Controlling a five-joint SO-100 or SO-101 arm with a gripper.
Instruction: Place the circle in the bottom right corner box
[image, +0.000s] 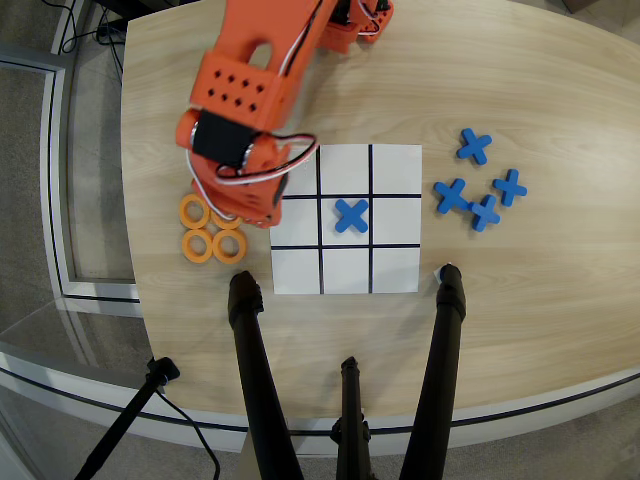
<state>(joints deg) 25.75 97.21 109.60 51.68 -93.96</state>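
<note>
In the overhead view, nearest the lower edge, we see three black tripod legs (262, 380) rising over the pale wooden table (540, 300). Beyond them lies the white grid sheet (346, 217); its bottom right corner box (395, 270) is blank. One blue cross (351, 215) occupies the centre cell. Left of the sheet we find a cluster of orange rings: the circle (193, 211) lies at upper left of the group, two rings (213, 245) sit below it, and a fourth is partly hidden under the arm. Four further blue crosses (480, 190) lie grouped right of the sheet. The orange arm (260, 90) reaches down from the far edge; its end effector (243, 210) hangs over the rings, and we cannot tell how its jaws stand.
</note>
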